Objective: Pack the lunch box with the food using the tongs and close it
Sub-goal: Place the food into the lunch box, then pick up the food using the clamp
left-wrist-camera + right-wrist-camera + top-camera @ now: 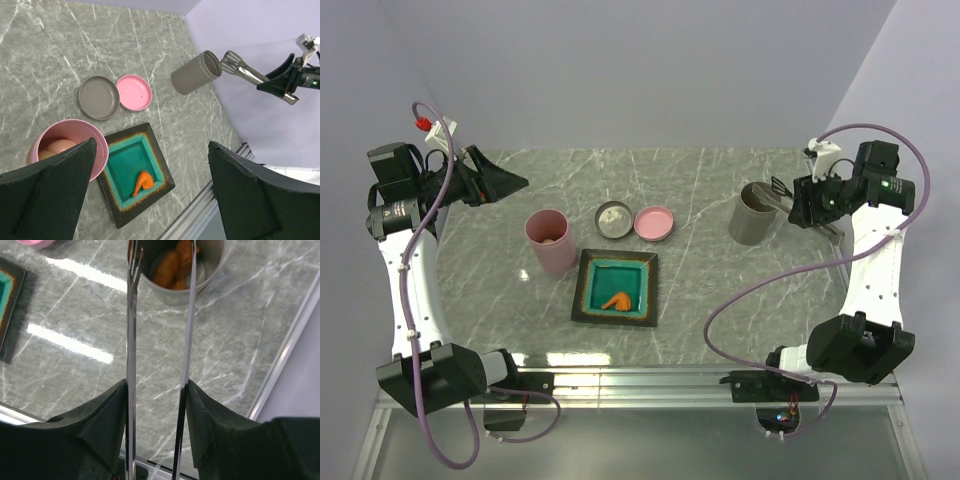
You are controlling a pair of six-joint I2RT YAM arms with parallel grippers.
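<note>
At the far left, the left gripper (515,182) hangs above the marble table (700,300) with its jaws spread wide and nothing between them. Right of it stands the pink lunch box (551,240), upright and uncovered, with pale round food balls (55,147) inside. Behind the teal plate (582,285) lie a grey lid (614,218) and, touching it, the pink lid (654,223). One orange fried piece (616,300) rests on the plate. Further right stands a grey cup (752,215) holding orange-brown fried chunks (172,265). The right gripper (156,384) is clamped on the tongs (131,340), a finger pressing each arm. The tong tips reach over the cup's mouth, though it is unclear whether they touch the chunks.
</note>
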